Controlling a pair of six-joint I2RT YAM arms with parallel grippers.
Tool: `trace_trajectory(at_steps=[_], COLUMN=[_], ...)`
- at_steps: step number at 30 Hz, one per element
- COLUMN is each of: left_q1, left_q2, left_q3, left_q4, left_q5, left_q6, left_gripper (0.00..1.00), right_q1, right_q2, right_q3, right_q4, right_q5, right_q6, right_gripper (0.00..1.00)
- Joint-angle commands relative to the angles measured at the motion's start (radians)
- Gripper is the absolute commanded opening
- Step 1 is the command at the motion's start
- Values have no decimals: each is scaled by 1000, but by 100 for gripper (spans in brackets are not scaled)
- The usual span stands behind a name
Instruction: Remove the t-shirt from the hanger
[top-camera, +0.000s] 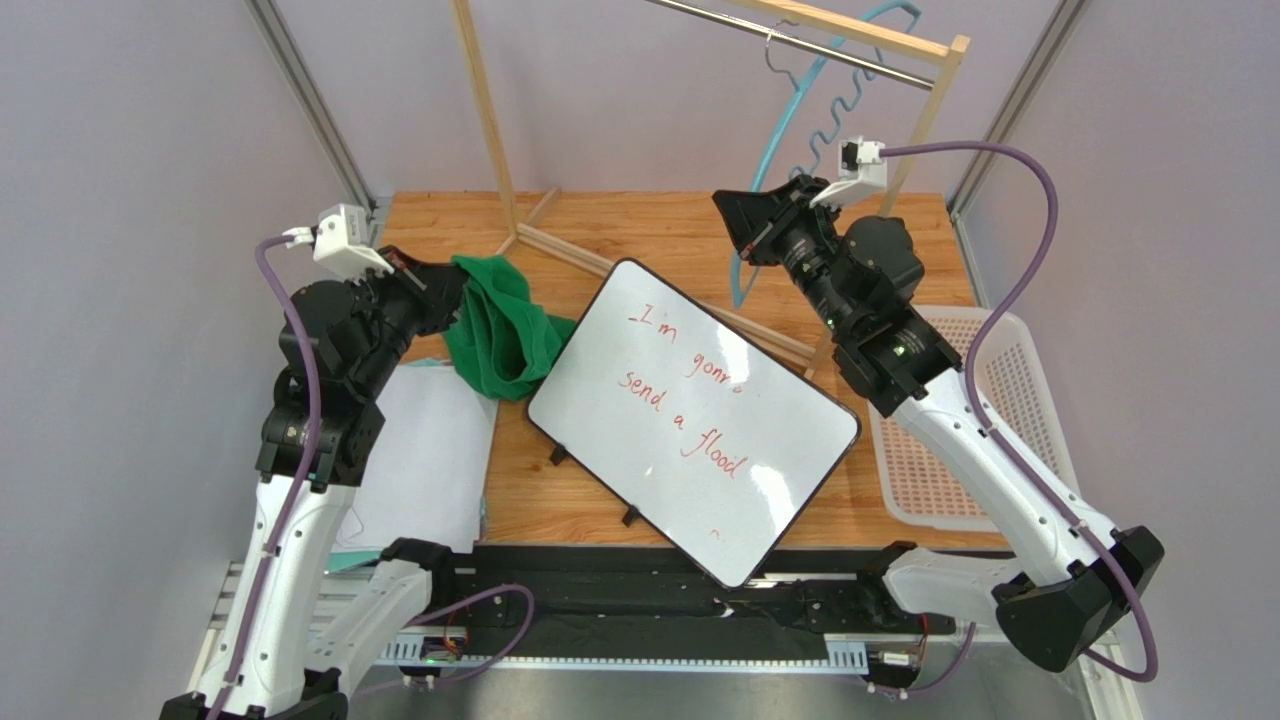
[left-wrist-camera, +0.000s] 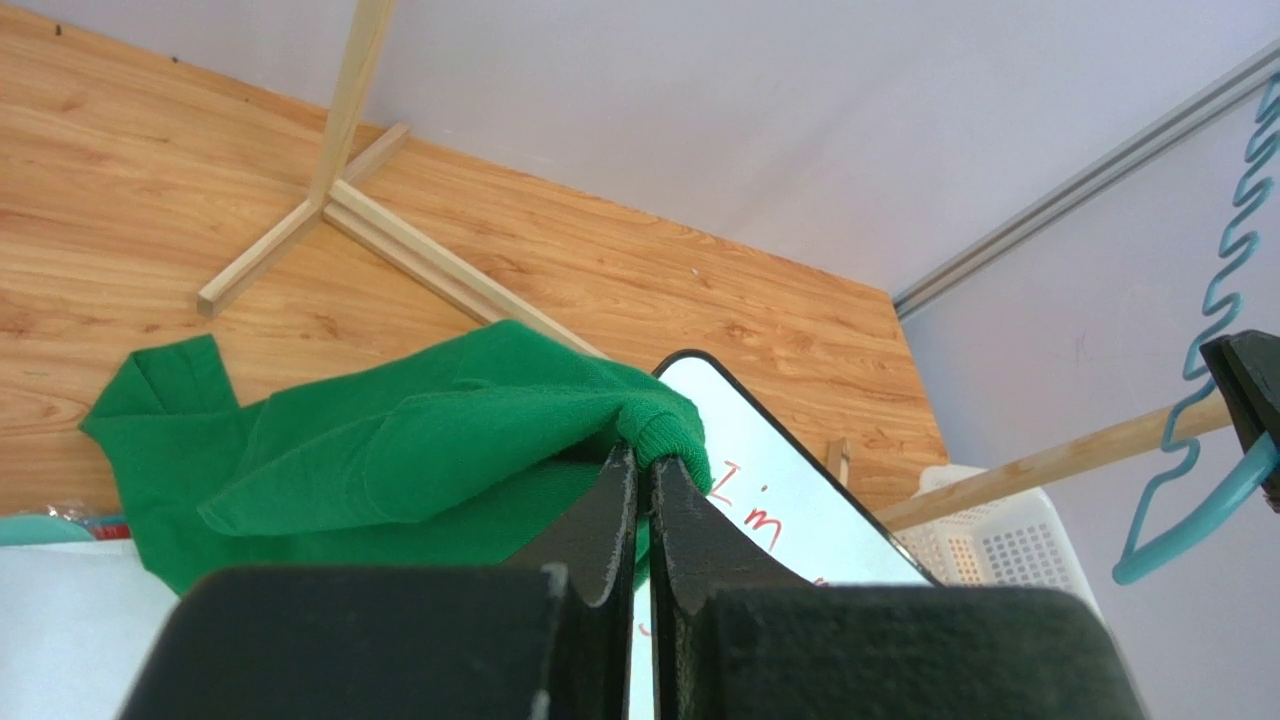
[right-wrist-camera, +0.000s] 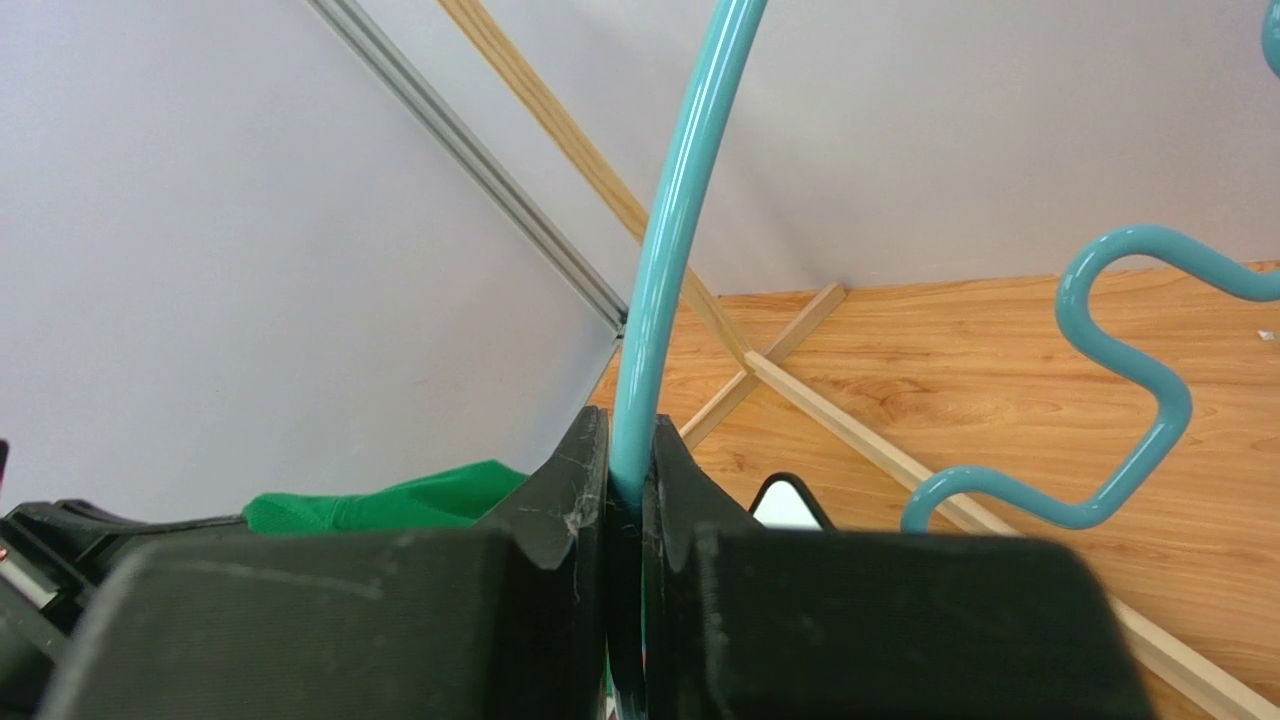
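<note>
My left gripper (left-wrist-camera: 643, 462) is clenched on a fold of the dark green t-shirt (left-wrist-camera: 406, 435). In the left wrist view the two fingers are pressed together with a rolled edge of cloth pinched between their tips. The rest of the t-shirt hangs down over the wooden table (top-camera: 661, 225), at the far left, just beside the left edge of the whiteboard (top-camera: 691, 413). The pinched fold is held high above the table, close to the whiteboard's top corner. No part of the t-shirt is on the hanger (top-camera: 781, 135).

My right gripper (right-wrist-camera: 631, 450) is grasping the hanger. In the right wrist view its fingers are closed on the smooth light-blue arm, which rises straight up out of them, and the wavy lower bar curls off to the right. From above I see the hanger bare, held high over the far right of the table, well apart from the t-shirt. Its grey hook sits up by the metal rail (top-camera: 781, 38) of the wooden rack (top-camera: 489, 120); I cannot tell whether it hangs on the rail.

A white basket (top-camera: 992, 435) stands at the table's right edge under the right arm. A white sheet (top-camera: 428, 450) lies near the left arm.
</note>
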Motion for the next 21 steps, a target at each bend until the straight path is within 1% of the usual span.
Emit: trace_trajectory(at_steps=[1, 10, 14, 16, 17, 19, 20, 21], left_q1=[3, 3, 5, 3, 3, 3, 3, 3], left_q2=[-13, -12, -6, -4, -1, 4, 11, 17], left_q3=[36, 66, 91, 106, 112, 131, 138, 146], left_q4=[27, 23, 20, 19, 19, 19, 17, 17], left_q5=[5, 43, 60, 63, 65, 63, 60, 59], left_q6=[12, -3, -10, -11, -11, -5, -2, 1], left_gripper=[0, 0, 0, 0, 0, 0, 0, 0], right_q1=[-22, -27, -27, -27, -27, -27, -27, -28], right_q2=[14, 31, 26, 25, 23, 17, 15, 15], right_q3=[53, 28, 16, 22, 26, 33, 48, 54], right_q4=[61, 53, 20, 0, -49, -80, -126, -150], right_q5=[5, -6, -20, -24, -24, -35, -39, -41], right_q6=[4, -5, -27, -36, -45, -62, -74, -94], right_gripper=[0, 0, 1, 7, 14, 23, 30, 33])
